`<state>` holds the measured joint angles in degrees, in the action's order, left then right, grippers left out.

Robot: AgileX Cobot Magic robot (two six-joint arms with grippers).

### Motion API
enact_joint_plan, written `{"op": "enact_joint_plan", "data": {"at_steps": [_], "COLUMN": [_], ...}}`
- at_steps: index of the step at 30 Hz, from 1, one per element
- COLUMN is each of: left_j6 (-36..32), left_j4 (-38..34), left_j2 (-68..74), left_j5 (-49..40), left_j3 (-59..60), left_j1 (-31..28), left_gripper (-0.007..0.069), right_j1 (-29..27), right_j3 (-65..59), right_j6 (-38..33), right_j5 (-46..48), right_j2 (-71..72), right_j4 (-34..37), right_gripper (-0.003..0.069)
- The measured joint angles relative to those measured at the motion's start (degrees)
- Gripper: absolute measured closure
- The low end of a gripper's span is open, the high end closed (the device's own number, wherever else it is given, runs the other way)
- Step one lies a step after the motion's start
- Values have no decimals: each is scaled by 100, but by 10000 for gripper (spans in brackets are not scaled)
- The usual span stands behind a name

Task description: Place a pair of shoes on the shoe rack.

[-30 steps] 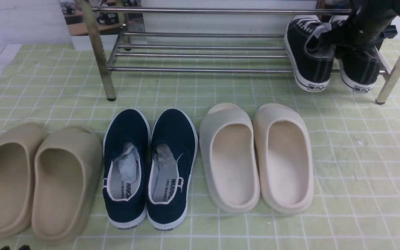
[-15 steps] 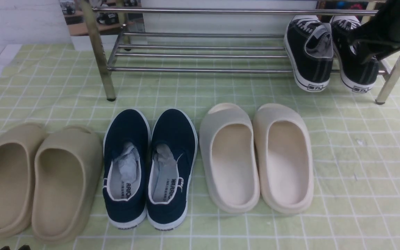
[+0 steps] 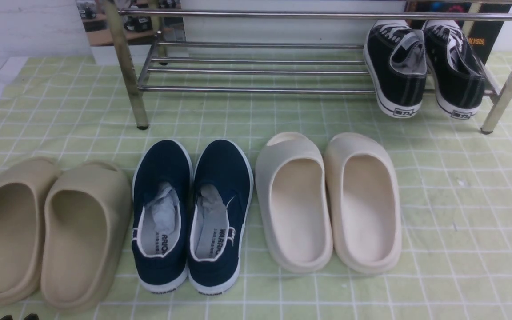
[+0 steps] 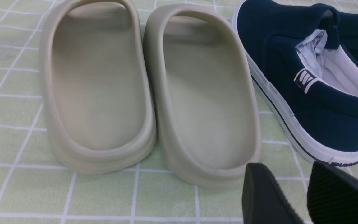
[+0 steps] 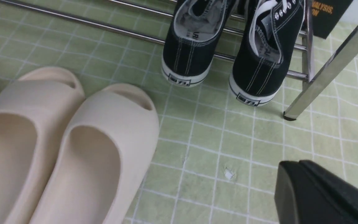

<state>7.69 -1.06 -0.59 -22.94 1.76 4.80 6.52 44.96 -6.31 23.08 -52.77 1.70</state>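
Black canvas sneakers [image 3: 400,80] with white laces and white rubber soles sit side by side at the right end of a chrome rack [image 3: 256,89]. Their toes point inward across its long round bars, and their heels jut past the front bar above the table's green checked cloth [image 3: 460,200]. Grey lining shows in their openings. In front of the rack, three more pairs stand in a row on the cloth. Smooth, rounded beige foam slides [image 3: 78,235] are at the left. Navy slip-ons [image 3: 220,178] with white trim stand in the middle, each stuffed with crumpled pale paper [image 3: 165,213]. Cream foam slides [image 3: 296,209] with deep hollow footbeds are at the right. The left arm's ribbed black fingers [image 4: 266,196] hang apart near the heels of the beige slides, gripping nothing. The right arm's fingers [image 5: 315,193] are pressed together and hold nothing, well clear of the sneakers.
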Motion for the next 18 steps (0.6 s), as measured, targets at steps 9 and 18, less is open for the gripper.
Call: {"op": "enact_joint_plan", "data": {"at_steps": [9, 18], "left_j6": [0, 0], "left_j4": [0, 0], "left_j2": [0, 0], "left_j5": [0, 0], "left_j3": [0, 0], "left_j1": [0, 0], "left_gripper": [386, 386], "right_j1": [93, 93], "right_j3": [-3755, -4101], "right_j6": [0, 28], "right_j5": [-3839, -4215], "right_j2": [2339, 2648], "right_j4": [0, -5], "right_gripper": [664, 659]}}
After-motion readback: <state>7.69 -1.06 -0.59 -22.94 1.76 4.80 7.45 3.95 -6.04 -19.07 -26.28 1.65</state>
